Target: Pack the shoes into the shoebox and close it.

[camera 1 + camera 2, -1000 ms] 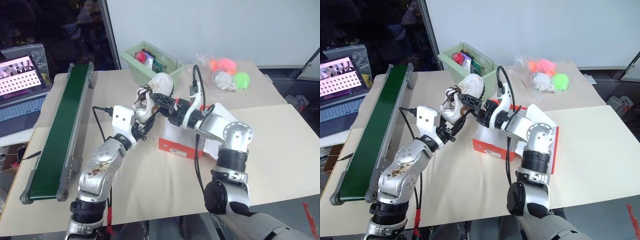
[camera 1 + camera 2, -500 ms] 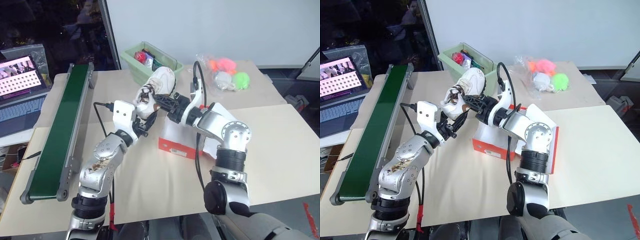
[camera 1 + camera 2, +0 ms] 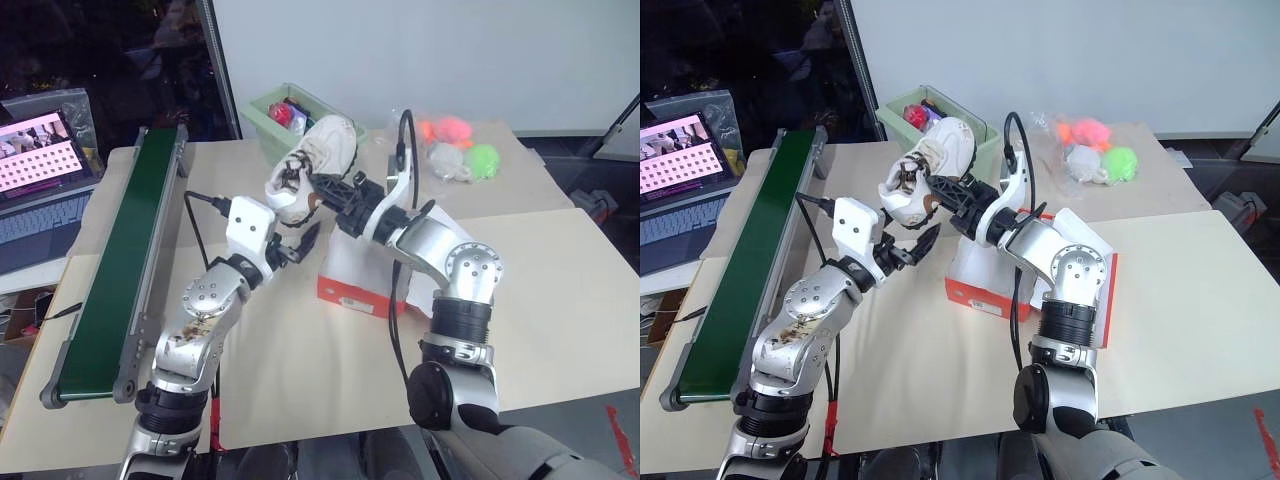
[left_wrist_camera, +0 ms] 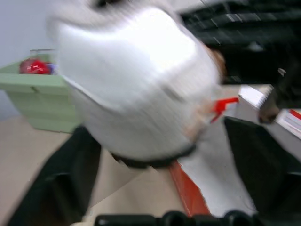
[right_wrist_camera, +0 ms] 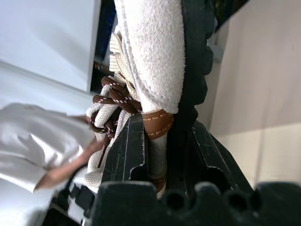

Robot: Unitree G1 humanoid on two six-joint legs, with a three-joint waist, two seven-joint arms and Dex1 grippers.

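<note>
The right claw (image 3: 322, 186) is clamped on one off-white sneaker (image 3: 312, 165), gripping it at the heel collar, where the wrist view shows the brown leather tab between the fingers and brown laces to their left. The sneaker hangs in the air above the bench (image 3: 300, 340), toe raised toward the pale green bin (image 3: 277, 128). The left claw (image 3: 297, 243) stands released just below the sneaker, its fingers spread and not touching it. The orange-red shoebox (image 3: 352, 292) sits on the bench under the right forearm, lid flap open. A green conveyor (image 3: 120, 250) lies along the bench's left side. A bag of coloured balls (image 3: 455, 148) lies at the far edge.
</note>
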